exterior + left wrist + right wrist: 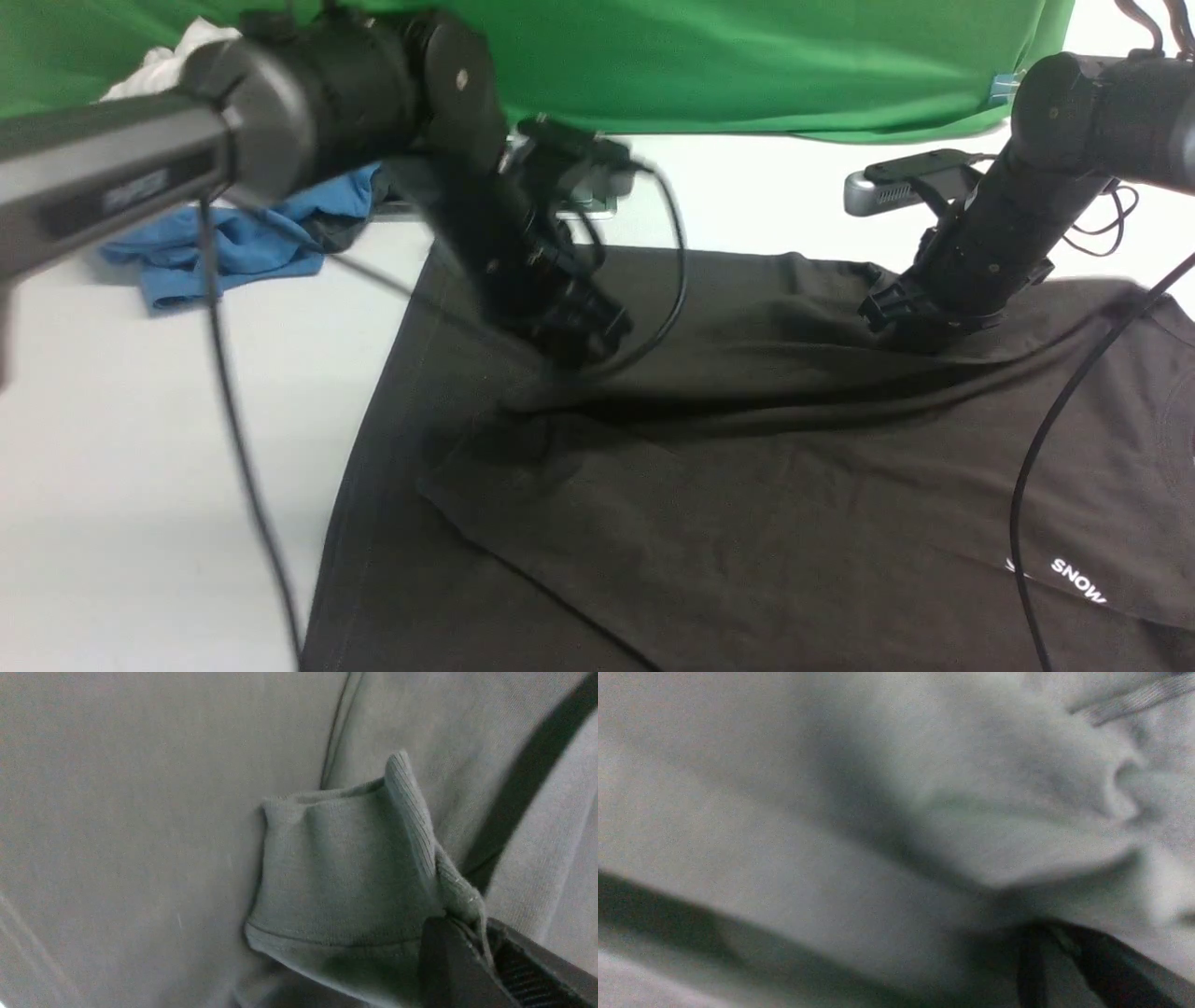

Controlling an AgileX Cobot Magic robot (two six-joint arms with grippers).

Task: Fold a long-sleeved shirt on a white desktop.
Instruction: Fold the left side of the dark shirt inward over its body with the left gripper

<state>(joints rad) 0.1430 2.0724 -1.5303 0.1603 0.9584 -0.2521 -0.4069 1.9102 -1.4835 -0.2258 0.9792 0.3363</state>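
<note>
- Front view: the blurred black left arm (pixel 140 159) looms at upper left. Its left gripper (pixel 583 341) dips at centre onto the large black cotton long-sleeved shirt (pixel 747 523), which is spread over the lower right of the smooth white desktop (pixel 140 448).
- A raised crease (pixel 747 397) runs from there to the right gripper (pixel 896 313), pressed into the cloth at right, probably so both arms can carry a sleeve inward together.
- Left wrist view: the jaws are clamped on the shirt's ribbed cuff (pixel 411 807), so it stands up from the cloth beneath.
- Right wrist view: cloth bunches against a dark finger (pixel 1087 961); blur hides whether those jaws pinch it.
</note>
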